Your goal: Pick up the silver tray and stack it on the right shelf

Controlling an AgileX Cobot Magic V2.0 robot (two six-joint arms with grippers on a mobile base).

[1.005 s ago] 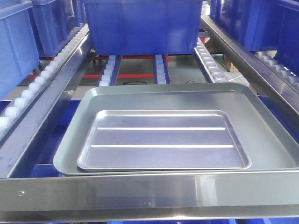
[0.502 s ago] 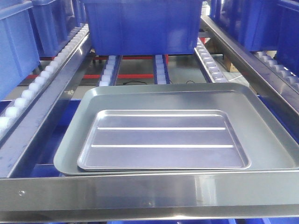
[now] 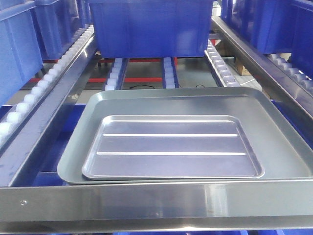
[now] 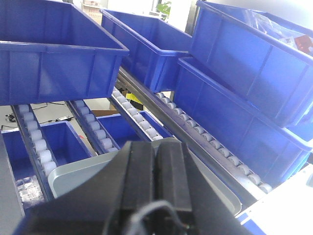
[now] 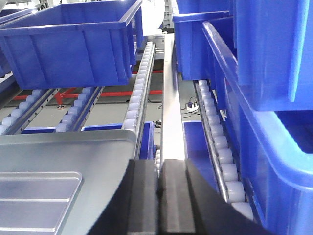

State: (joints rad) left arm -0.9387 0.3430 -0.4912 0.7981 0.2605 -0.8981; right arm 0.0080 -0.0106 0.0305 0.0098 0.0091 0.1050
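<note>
The silver tray [image 3: 171,147], shiny with two long ridges, lies flat inside a larger dull grey tray [image 3: 279,137]. Both rest on the right shelf, just behind its flat steel front bar [image 3: 146,200], which has a screw [image 3: 22,202] near the left end. Neither gripper shows in the front view. In the left wrist view my left gripper [image 4: 156,147] is shut on nothing, above the grey tray [image 4: 73,171]. My right gripper [image 5: 159,164] is also shut and empty, over the right edge of the grey tray [image 5: 73,152], with the silver tray [image 5: 34,200] at its lower left.
A big blue bin [image 3: 151,27] stands on the rollers just behind the trays. More blue bins [image 3: 17,49] [image 5: 274,54] fill the racks on both sides. Rows of white rollers [image 3: 39,88] and steel rails flank the trays.
</note>
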